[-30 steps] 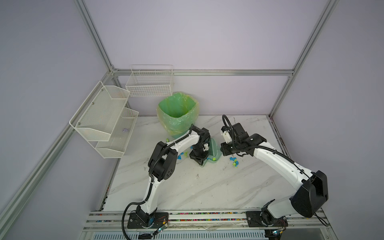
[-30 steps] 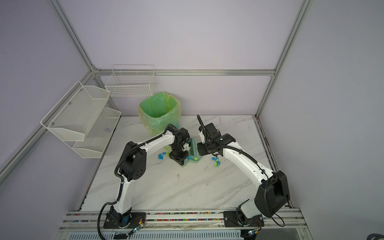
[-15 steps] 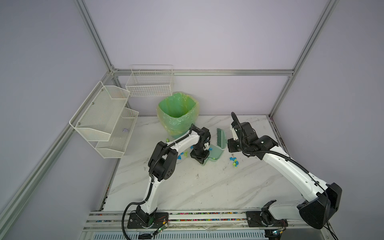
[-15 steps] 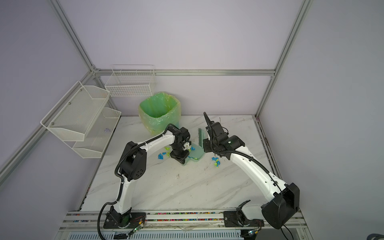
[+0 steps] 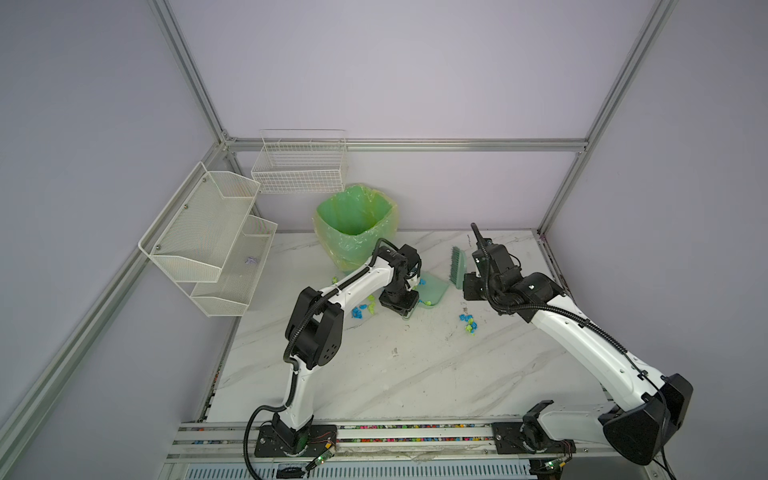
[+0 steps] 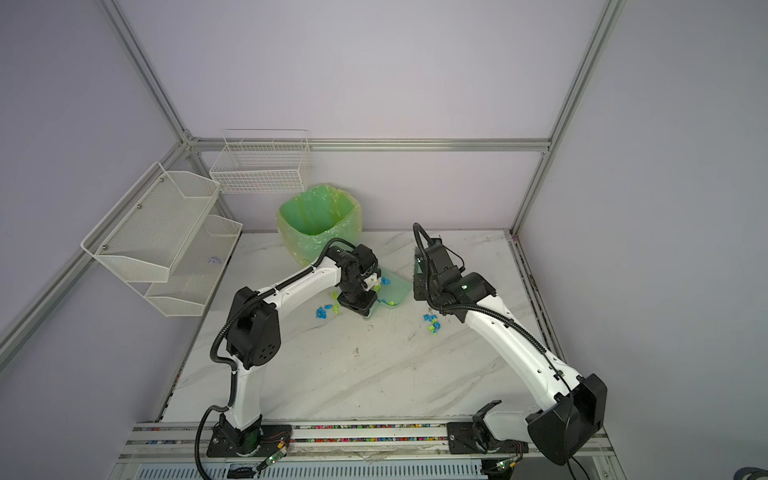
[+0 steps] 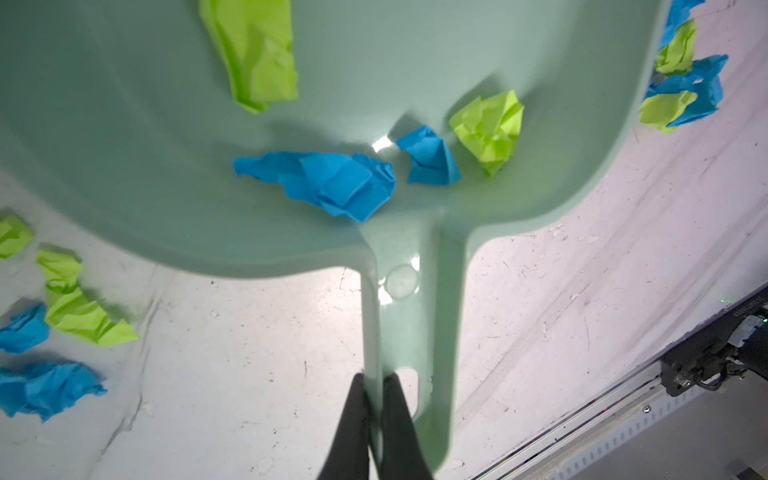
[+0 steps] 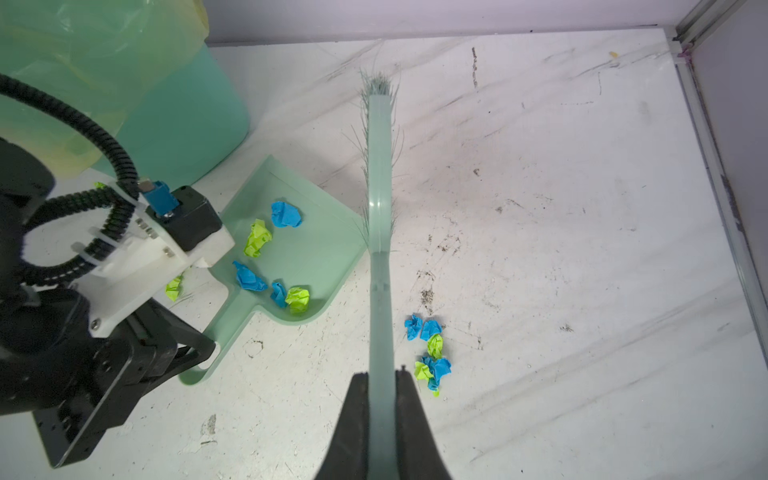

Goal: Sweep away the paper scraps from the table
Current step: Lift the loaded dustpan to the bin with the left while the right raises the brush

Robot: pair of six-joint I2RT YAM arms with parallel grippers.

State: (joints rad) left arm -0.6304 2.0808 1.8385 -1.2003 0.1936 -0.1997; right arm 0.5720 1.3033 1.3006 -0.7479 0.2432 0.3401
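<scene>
Top views: in both, the left end effector [image 5: 404, 313] is clamped on the handle of the dustpan [image 5: 434, 291], which is held just above the desk [image 5: 415, 374] on the near side of the bin [image 5: 353, 224]. The right end effector [image 5: 462, 286] is closed on the brush [image 5: 457, 264], just right of the dustpan. Loose paper scraps [image 5: 468, 325] lie just on the near side of the right end effector. Another bunch [image 5: 360, 311] sits left of the left end effector, on the dustpan's handle side. I judge the brush cannot drive those in unless the dustpan is moved.

Left wrist: the fingers [image 7: 353, 415] pinch only one thin edge of the handle. A hard push from the brush could twist the dustpan, I think, and tipping it would spill the scraps already inside [image 7: 332, 183].

Right wrist: the jaws are tight on the brush handle. The brush head lies farther out than the loose bunch [image 8: 430, 353], beside the dustpan's lip. Swept from there it would miss them, and a fast stroke might flick them past the dustpan.
</scene>
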